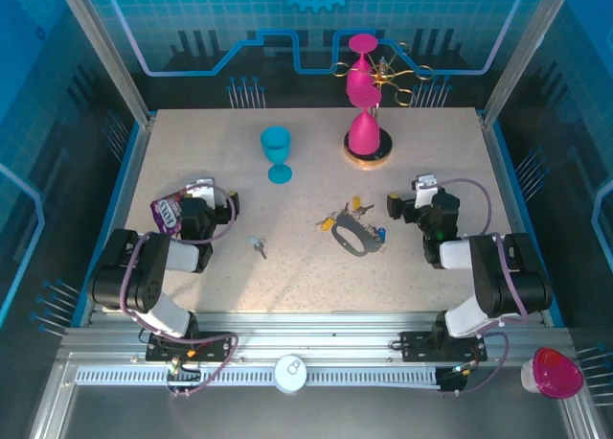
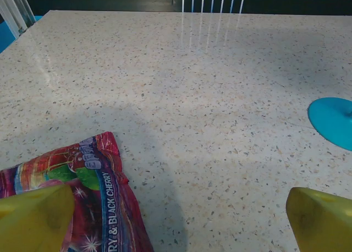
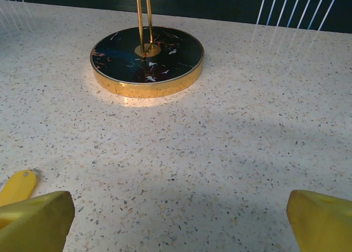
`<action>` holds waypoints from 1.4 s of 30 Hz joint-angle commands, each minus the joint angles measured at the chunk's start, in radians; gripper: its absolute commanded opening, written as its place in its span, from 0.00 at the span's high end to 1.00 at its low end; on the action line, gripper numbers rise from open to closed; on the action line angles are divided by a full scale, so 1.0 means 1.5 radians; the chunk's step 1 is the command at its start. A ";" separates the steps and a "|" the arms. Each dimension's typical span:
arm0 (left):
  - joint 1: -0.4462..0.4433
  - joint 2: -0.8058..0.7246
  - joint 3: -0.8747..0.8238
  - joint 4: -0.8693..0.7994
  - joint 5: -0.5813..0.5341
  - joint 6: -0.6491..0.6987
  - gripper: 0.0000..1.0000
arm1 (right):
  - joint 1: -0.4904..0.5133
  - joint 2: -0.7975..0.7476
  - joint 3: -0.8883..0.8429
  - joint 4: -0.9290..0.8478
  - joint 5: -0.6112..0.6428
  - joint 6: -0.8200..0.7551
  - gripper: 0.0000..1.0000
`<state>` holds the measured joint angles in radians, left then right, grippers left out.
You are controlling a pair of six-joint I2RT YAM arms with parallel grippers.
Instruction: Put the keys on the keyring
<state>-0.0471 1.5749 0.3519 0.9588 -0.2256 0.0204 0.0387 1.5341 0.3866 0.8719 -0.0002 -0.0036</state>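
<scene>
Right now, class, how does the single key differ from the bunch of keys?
The single key lies alone, nearer the left arm; the bunch of keys sits by the grey strap, nearer the right arm. The bunch shows a yellow head; the single key does not. Both rest on the table.

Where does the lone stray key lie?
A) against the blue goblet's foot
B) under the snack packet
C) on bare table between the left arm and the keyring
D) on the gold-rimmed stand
C: the stray key lies alone on the table, left of the keyring.
</scene>
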 commanded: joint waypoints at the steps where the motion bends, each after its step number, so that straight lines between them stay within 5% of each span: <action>1: 0.007 -0.011 0.014 -0.003 0.018 -0.016 0.01 | 0.006 0.004 0.013 0.004 0.011 -0.002 0.00; 24: 0.014 -0.012 0.017 -0.009 0.033 -0.019 0.01 | 0.000 0.004 0.009 0.009 -0.002 0.002 0.00; 27: 0.014 -0.017 0.010 -0.001 0.035 -0.019 0.01 | -0.008 -0.012 0.005 0.007 -0.028 0.001 0.07; 35: 0.014 -0.175 0.037 -0.175 0.026 -0.024 0.01 | -0.003 -0.219 0.064 -0.255 0.021 0.021 0.12; 42: 0.014 -0.313 0.088 -0.369 0.059 -0.121 0.01 | 0.009 -0.316 0.124 -0.533 0.058 0.226 0.26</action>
<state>-0.0345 1.1683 0.4297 0.5858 -0.1802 -0.0753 0.0391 1.0904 0.5392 0.3420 0.0509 0.1635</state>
